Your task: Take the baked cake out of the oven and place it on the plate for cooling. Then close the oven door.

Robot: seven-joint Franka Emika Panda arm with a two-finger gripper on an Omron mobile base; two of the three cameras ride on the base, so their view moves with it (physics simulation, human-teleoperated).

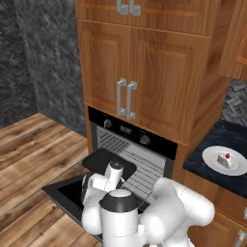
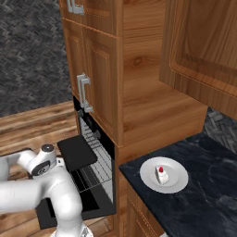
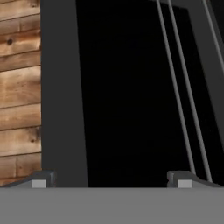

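One cake (image 2: 161, 175) on one plate (image 2: 175, 184); oven door (image 2: 51, 215) down; fingers (image 3: 39, 180) spread.

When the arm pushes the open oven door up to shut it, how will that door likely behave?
The oven door is a broad, flat, glass-fronted panel lying open near level, so it will probably feel stiff and fairly heavy. It seems joined along the oven front, so it should swing up rather than slide. Its smooth dark face may be slippery for the open gripper.
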